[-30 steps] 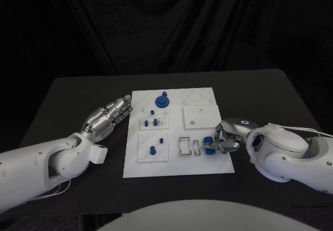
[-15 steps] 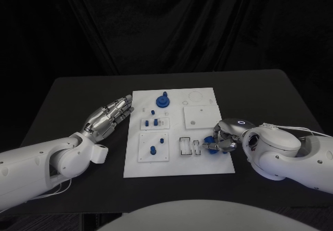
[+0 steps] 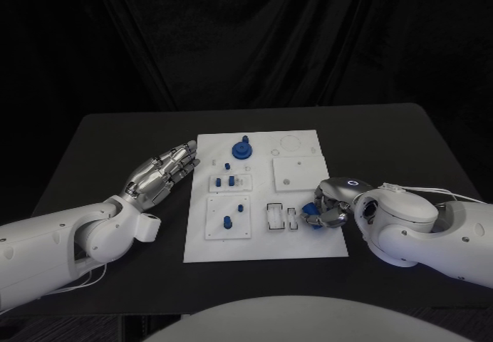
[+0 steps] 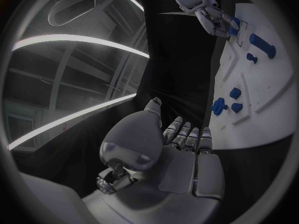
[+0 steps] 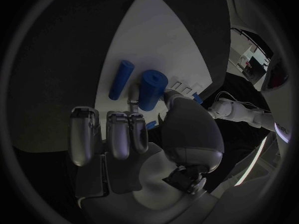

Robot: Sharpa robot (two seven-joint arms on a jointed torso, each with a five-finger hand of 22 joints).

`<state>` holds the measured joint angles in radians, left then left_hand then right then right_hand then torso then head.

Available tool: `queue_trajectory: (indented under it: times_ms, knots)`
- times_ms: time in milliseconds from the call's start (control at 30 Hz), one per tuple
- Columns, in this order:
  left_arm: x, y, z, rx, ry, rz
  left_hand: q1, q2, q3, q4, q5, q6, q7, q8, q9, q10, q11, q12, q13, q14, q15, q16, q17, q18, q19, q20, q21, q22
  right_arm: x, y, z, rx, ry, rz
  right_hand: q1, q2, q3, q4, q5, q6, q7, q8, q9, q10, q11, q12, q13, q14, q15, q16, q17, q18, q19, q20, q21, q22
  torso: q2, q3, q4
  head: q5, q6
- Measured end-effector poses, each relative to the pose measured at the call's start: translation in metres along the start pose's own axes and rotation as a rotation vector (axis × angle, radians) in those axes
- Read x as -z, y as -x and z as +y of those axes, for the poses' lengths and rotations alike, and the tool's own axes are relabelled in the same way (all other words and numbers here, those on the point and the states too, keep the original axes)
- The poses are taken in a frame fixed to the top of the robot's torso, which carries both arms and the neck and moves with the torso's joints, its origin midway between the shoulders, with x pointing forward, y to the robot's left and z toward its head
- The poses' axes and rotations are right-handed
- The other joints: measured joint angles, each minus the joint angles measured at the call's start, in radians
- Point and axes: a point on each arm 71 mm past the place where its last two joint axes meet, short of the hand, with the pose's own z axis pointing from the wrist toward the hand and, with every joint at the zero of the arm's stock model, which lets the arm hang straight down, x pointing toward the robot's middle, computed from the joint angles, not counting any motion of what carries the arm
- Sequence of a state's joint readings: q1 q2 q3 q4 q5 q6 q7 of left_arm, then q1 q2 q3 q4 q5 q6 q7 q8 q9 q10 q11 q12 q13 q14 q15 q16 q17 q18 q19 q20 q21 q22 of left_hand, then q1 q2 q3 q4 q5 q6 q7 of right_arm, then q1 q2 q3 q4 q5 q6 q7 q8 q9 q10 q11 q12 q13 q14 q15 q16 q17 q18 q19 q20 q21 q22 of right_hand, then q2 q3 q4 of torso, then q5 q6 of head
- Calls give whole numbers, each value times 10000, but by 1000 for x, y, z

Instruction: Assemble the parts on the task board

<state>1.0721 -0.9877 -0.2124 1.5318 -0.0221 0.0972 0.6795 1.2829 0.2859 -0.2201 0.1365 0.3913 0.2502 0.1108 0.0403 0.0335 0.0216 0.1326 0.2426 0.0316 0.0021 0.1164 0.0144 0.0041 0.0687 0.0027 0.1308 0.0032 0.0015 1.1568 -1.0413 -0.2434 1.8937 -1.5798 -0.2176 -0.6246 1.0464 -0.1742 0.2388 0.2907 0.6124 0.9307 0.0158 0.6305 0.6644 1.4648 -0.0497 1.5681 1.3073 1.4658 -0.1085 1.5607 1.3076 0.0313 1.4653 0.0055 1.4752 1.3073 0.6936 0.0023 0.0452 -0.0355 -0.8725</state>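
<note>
The white task board (image 3: pixel 262 242) lies mid-table. My right hand (image 3: pixel 330 208) hovers over its near right part and pinches a blue cylindrical part (image 3: pixel 308 209) between thumb and fingers; the right wrist view shows that part (image 5: pixel 149 89) at the thumb, with a second blue cylinder (image 5: pixel 121 79) lying on the board beyond. A blue knob (image 3: pixel 241 149) stands at the board's far side, and small blue pegs (image 3: pixel 228 182) sit in the left blocks. My left hand (image 3: pixel 159 174) lies open and flat beside the board's left edge, holding nothing.
A white slotted holder (image 3: pixel 277 216) sits just left of the right hand, and a square white plate (image 3: pixel 298 173) lies behind it. The black table (image 3: pixel 102 142) stretches out on both sides of the board.
My right hand has stayed about where it was, still holding the blue part. The left hand has stayed put.
</note>
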Motion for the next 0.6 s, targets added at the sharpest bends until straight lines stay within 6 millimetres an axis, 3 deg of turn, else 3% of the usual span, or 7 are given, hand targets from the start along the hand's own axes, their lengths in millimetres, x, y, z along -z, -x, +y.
queue_trajectory:
  times_ms: [100, 300, 433, 600]
  knots:
    - [0, 0, 0, 5, 1, 5, 0, 0, 27, -28, 0, 0, 0, 0, 0, 0, 0, 0, 0, 0, 0, 0, 0, 0, 0, 0, 0, 0, 0, -1, -1, -204, 22, -42, 180, -179, 33, 32, 753, 57, -57, 34, 164, 14, -66, 0, 4, 14, -53, 0, 0, 1, 1, -72, 3, 0, 1, 0, -1, 16, 0]
    - [0, 0, 0, 13, 5, 10, 40, 40, 27, -27, 43, 48, 47, 0, 0, 0, 0, 0, 0, 0, 0, 0, 1, -1, -36, 35, 0, 1, 2, -2, -4, -1042, 126, -331, 376, -376, 201, 201, 2114, 70, -102, 448, 711, 15, -217, 0, 8, 0, -174, 0, 0, 2, 5, -150, 126, 0, 2, 3, -9, 30, 0]
    - [0, 0, 1, 27, 12, 22, 40, 40, 27, -27, 43, 54, 54, 0, 0, 0, 0, 0, 0, 0, 0, 0, 1, 0, -35, 35, 0, 1, 6, 1, -1, -1851, 346, -589, 399, -399, 266, 266, 2437, 69, -102, 616, 983, 19, -237, 0, 7, 0, -174, 0, -1, 1, 1, -216, 148, 0, 2, 3, -9, 22, 0]
    - [1, 0, 1, 38, 21, 28, 40, 40, 27, -27, 43, 54, 54, 0, 0, 0, 0, 0, 0, 0, -1, 0, 1, 1, -36, 35, 0, 1, 11, 5, 6, -2788, 631, -797, 399, -399, 309, 309, 2473, 67, -103, 670, 988, 18, -237, 0, 6, 0, -174, 0, -1, 0, 1, -216, 166, 0, 4, 4, -12, 29, 0]
